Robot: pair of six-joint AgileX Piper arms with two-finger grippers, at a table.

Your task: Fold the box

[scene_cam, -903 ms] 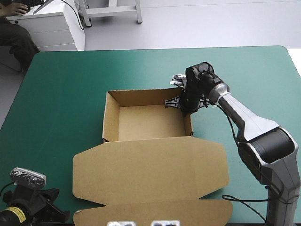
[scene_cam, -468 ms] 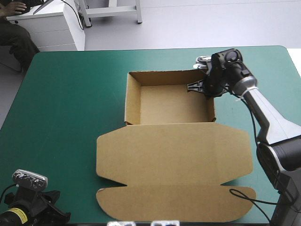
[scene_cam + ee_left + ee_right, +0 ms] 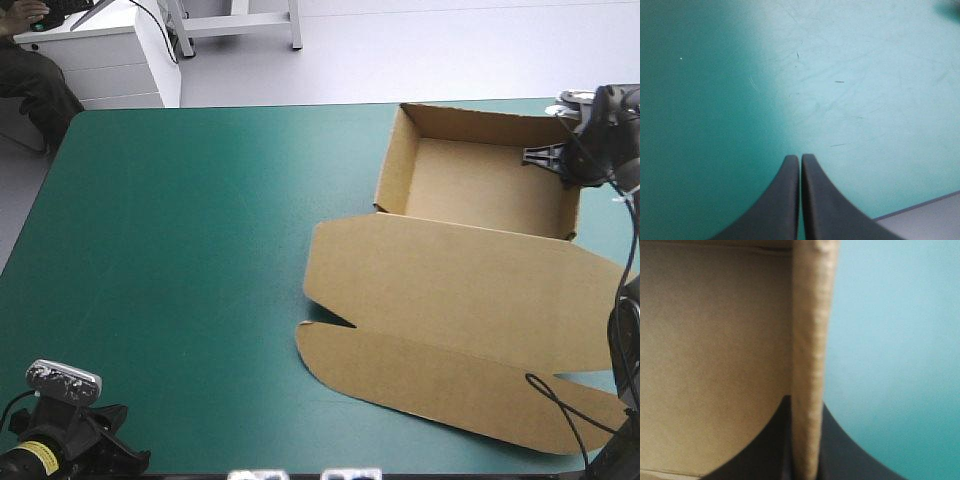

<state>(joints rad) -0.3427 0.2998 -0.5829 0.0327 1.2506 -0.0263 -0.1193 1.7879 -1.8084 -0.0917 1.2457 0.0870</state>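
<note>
The table (image 3: 180, 260) wears a teal-green cover that reaches every edge in the high view, and its far left and far right corners are rounded. Close up in the left wrist view, the cover (image 3: 880, 60) carries fine pale scratches (image 3: 805, 80), several short dark marks (image 3: 839, 81) and a tiny white speck (image 3: 681, 59). In that same view the table's edge (image 3: 920, 204) runs slantwise, with a pale grey surface beyond it.
</note>
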